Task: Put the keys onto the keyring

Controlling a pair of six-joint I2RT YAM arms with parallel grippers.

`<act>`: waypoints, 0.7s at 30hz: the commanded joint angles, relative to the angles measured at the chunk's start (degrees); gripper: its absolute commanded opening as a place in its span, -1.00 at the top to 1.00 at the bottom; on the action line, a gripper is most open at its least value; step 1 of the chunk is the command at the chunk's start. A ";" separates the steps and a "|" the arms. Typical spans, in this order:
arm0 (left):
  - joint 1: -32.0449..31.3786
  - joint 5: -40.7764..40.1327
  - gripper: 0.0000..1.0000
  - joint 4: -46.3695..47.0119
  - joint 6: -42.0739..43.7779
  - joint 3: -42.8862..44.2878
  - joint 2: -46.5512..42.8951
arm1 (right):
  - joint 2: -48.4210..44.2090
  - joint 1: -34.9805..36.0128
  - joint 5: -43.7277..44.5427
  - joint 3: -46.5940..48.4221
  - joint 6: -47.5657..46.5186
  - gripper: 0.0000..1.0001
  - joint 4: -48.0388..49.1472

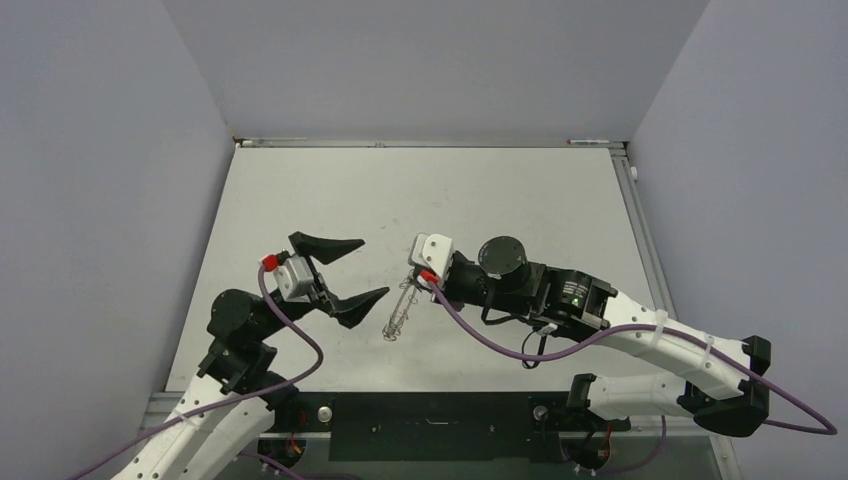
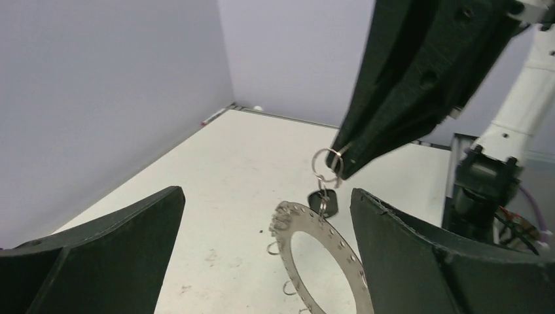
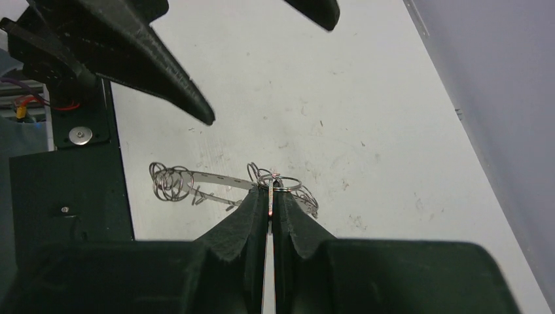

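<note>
"At the left of the surface [image 1: 300,180], how does the left gripper [image 1: 375,267] stand?"

"Fingers wide apart, holding nothing. Its tips point right toward the keyring [image 1: 398,312], with a bare gap in between."

"And the keyring itself?"

"Mid-surface, seen edge-on from above and tilted, its upper end at the right gripper [image 1: 410,285]. Whether its lower end touches the surface I cannot tell."

"The right gripper?"

"Fingers pressed together on a small wire loop [image 2: 325,160]. A key [image 2: 325,201] with a black head hangs just under that loop, beside the keyring's rim."

"Room to move?"

"Open surface beyond and to both sides. The walls [image 1: 100,200] stand well apart from both grippers, and the near edge lies nearer than the far one."
</note>
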 commanded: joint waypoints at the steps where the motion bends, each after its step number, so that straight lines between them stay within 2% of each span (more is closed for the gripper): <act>1: 1.18 -13.88 -0.93 -2.89 3.93 2.16 -2.42 | 1.01 -0.07 2.96 -2.36 -0.27 0.90 5.37; 10: 3.05 -32.72 -0.92 -8.06 8.74 2.74 -4.82 | 6.43 -4.38 2.23 -3.17 0.62 0.90 10.53; 21: 7.00 -31.88 -0.93 -7.89 7.14 2.66 -5.56 | 21.97 -11.46 1.99 5.20 1.19 0.90 15.25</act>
